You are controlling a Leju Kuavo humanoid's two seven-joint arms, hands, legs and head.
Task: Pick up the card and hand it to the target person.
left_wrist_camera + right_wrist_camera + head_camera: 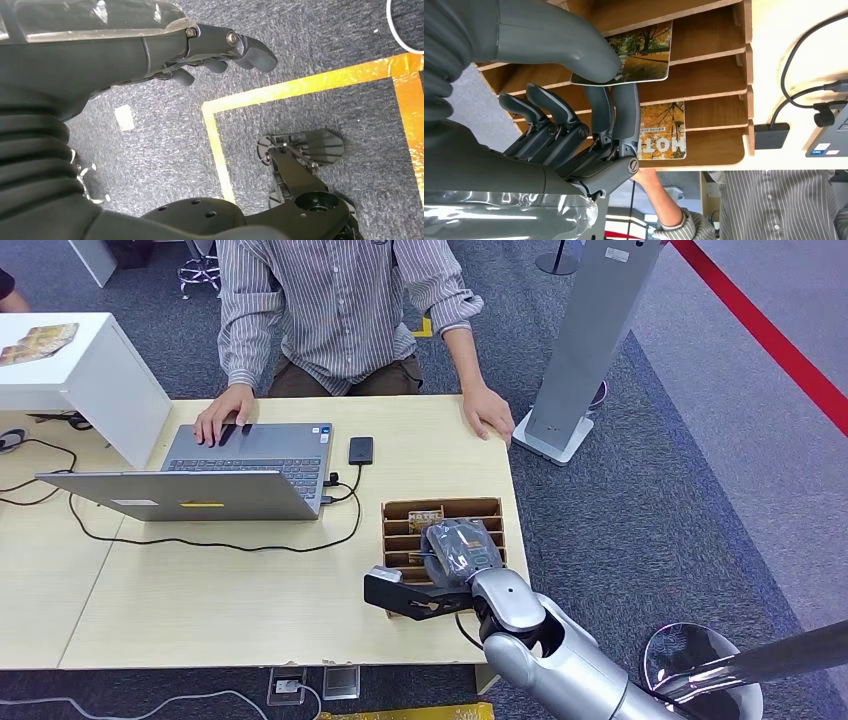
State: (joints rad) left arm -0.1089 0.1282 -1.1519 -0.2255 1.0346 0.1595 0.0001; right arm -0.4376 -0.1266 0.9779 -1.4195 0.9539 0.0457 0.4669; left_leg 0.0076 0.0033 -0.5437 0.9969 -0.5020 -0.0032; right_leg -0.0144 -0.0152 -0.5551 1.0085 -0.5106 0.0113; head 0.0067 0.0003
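A wooden slotted card rack (395, 540) stands near the right edge of the table. My right hand (460, 550) reaches down into it. In the right wrist view the thumb (574, 50) and two fingers (624, 110) pinch the edge of a card with an autumn tree picture (644, 50), which pokes out of a rack slot (714, 60). A second card (664, 130) lies in the slot beyond it, seen from above as a small card (425, 517). The person in a striped shirt (340, 310) sits across the table. My left hand (220, 50) hangs over the carpet, holding nothing.
An open laptop (230, 475) with the person's hand (222, 420) on it, a black phone (360, 450) and cables lie left of the rack. The person's other hand (488, 412) rests on the far table edge. A grey stand (585, 350) rises at right.
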